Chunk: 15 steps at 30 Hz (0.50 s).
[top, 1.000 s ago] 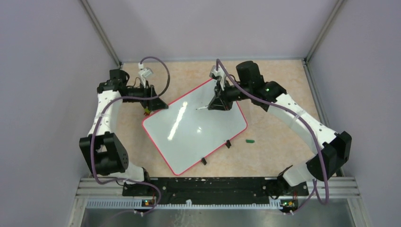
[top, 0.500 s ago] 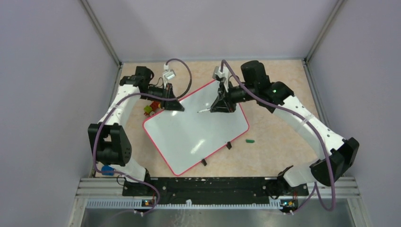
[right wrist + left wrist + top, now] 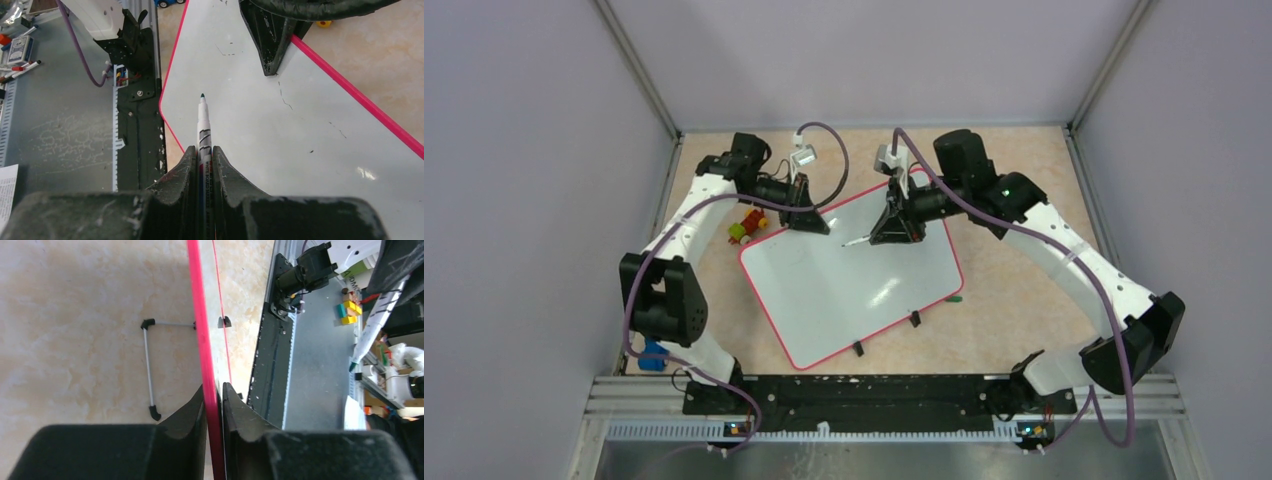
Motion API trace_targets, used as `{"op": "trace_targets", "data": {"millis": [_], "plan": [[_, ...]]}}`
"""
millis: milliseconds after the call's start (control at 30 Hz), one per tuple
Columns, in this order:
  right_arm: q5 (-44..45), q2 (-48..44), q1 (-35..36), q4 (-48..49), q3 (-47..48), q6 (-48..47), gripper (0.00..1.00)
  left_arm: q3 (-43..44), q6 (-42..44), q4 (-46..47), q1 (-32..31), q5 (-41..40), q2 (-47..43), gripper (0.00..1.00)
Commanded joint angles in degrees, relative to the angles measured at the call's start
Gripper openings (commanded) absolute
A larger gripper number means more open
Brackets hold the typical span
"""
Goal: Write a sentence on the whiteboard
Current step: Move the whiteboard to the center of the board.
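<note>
Two arms meet over the whiteboard [image 3: 844, 295], which stands askew and propped at a slant on the bench [image 3: 1014, 200] between them, its two black clips [image 3: 857, 349] on the edge nearest the arm bases. The left pincer [image 3: 810, 222] is clamped on the board's far left edge. In the left wrist view its jaws press from either side on the thin red-pink rim [image 3: 202, 330], with no gap showing. The right pincer [image 3: 892, 230] hangs above the far part of the board and grips a whiteboard marker [image 3: 203, 122]. The pen lies along the jaws, its dark green tip uncapped and pointing out over the white surface; the tip does not touch the board. A small green piece [image 3: 953, 298] lies on the bench just beside the board's right edge. A cluster of red, yellow and green toy blocks [image 3: 746, 225] sits on the bench near the left pincer, just off the board's left corner.
</note>
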Motion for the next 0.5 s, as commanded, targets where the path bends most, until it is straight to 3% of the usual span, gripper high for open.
{"op": "trace_targets", "data": {"millis": [0, 233, 467], "plan": [[-1.8, -2.4, 0.6, 0.0, 1.3, -1.7, 0.00, 0.2, 0.3, 3.5, -2.9, -1.8, 1.6, 0.26], [-0.2, -5.5, 0.6, 5.6, -4.1, 0.0, 0.00, 6.6, -0.7, -0.7, 2.1, -0.5, -0.7, 0.60], [3.1, -4.4, 1.3, 7.4, -4.8, 1.6, 0.00, -0.6, 0.7, -3.2, 10.2, 0.2, -9.5, 0.64]]}}
